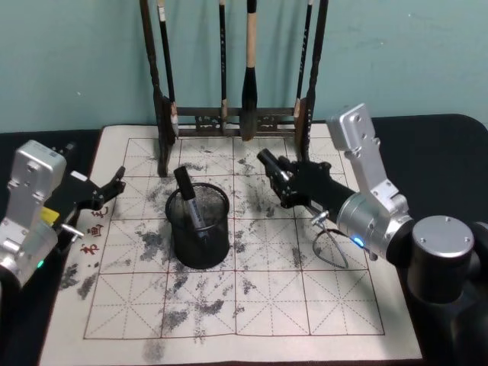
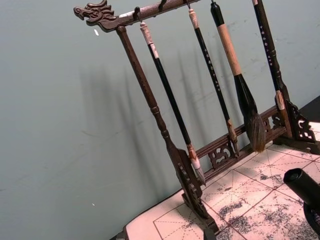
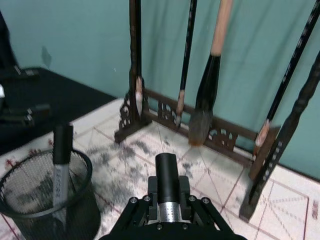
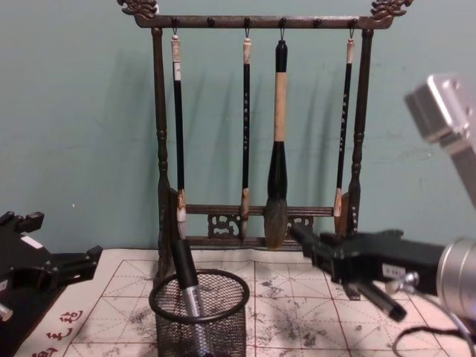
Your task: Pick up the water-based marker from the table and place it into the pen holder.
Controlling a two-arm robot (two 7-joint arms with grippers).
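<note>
So the pick-up half looks done: the robot's right gripper [image 1: 280,185] has its fingers clamped on a slim black water-based marker with a silver band [image 3: 166,172], held off the surface and lying at a slant, one end poking toward the tall dark wooden brush rack [image 4: 160,149] at the back. The marker sits up in the air a little to the right of the short round black wire-mesh pen holder [image 1: 202,245], not over its opening yet, so the drop-in part is what's left. Worth noting there's a second marker, grey barrel with a black cap [image 1: 192,204], leaning inside the pen holder, cap sticking out above the rim. The holder stands on the whitish felt mat with red grid lines and grey ink smudges [image 1: 305,305] that covers the dark surface, just in front of the rack. The left gripper [image 1: 110,189] is parked low at the left edge of the mat, well apart from the holder, fingers spread and holding nothing. Best guess: the right arm needs to swing left, tip the marker upright over the rim and let go, minding the one that's already in there.
</note>
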